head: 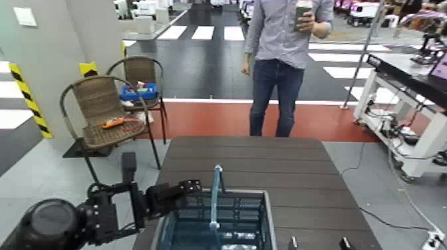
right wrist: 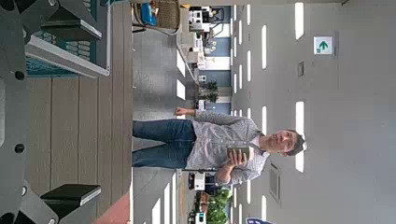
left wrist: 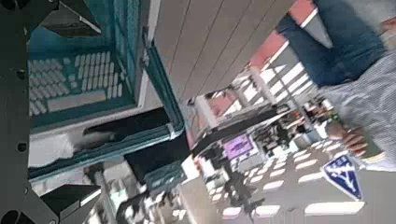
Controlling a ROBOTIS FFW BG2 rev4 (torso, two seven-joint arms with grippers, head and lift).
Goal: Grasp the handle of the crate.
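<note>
The crate, dark teal lattice with a light grey rim, stands at the near edge of the dark wooden table. Its handle stands upright over the middle as a thin light blue strip. My left gripper is open, just left of the crate's far left corner and a short way left of the handle. The left wrist view shows its fingers spread wide with the crate's wall between them. My right gripper is open and empty, low at the table's near edge, right of the crate.
A person holding a cup stands just beyond the table's far edge. Two wicker chairs stand left of the table: one holds an orange tool, the other a bright-blue bin. A white bench with cables is at the right.
</note>
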